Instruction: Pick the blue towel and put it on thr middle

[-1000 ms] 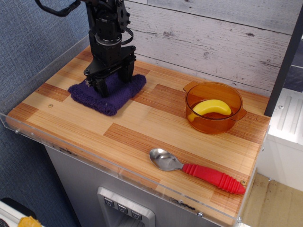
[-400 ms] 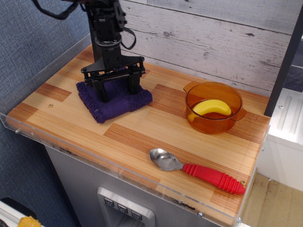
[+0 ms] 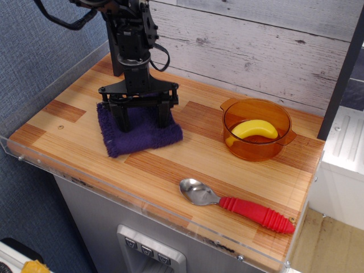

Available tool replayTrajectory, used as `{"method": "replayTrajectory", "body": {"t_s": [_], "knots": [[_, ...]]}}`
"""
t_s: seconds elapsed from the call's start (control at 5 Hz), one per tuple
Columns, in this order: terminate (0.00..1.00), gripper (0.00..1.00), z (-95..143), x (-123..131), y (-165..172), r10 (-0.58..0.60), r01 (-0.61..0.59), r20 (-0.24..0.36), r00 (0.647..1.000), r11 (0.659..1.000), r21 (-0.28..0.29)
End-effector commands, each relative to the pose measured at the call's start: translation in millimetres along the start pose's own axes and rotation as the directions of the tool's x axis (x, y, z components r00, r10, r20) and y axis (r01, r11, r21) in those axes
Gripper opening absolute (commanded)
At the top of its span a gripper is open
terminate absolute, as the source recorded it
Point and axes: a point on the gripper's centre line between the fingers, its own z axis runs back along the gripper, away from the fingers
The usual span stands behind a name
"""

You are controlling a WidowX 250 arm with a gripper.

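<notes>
observation.image: single high view from the front of the table, looking down and slightly left.
Gripper (image 3: 141, 118): black, pointing straight down; jaws spread wide, released, gripping nothing.
Fingers (image 3: 120, 116): two visible, one to each side; both tips come down onto the cloth's upper surface, and whether they press into it cannot be told.
Blue towel (image 3: 142, 136): directly beneath the jaws, lying flat on the wood; dark navy-purple, fuzzy, roughly square, turned a little askew to the table edges. Its nearer part extends out from under the jaws toward the front edge.
Middle (image 3: 187, 136): bare striped planks just to the camera-right of the jaws; the towel's right corner reaches its edge, most of the cloth lies to the left of it.
Orange bowl (image 3: 257, 129): well apart from the jaws to the camera-right, translucent, upright, with two small handles.
Banana (image 3: 253, 131): yellow, lying inside the bowl.
Spoon (image 3: 236, 205): in front of and to the camera-right of the jaws, near the front edge; metal bowl facing up, red ribbed handle pointing right.
Acrylic rim (image 3: 51, 162): clear, runs along the table's left and front edges.
</notes>
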Motion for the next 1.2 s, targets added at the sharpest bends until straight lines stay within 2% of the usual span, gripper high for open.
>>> {"method": "replayTrajectory", "body": {"t_s": [0.0, 0.2, 0.4, 0.6, 1.0], "knots": [[0.0, 1.0, 2, -15, 5, -0.274, 0.272, -0.039, 0.961, 0.962, -0.033], [0.0, 1.0, -1, -26, 6, -0.372, 0.37, -0.043, 0.927, 0.928, -0.049], [0.0, 1.0, 0, -33, -1, -0.456, 0.454, -0.013, 0.89, 0.888, -0.076], [0.0, 1.0, 1, -40, -2, -0.497, 0.497, 0.025, 0.868, 0.863, -0.092], [0.0, 1.0, 0, -39, 8, -0.583, 0.579, 0.002, 0.813, 0.807, -0.115]]}}
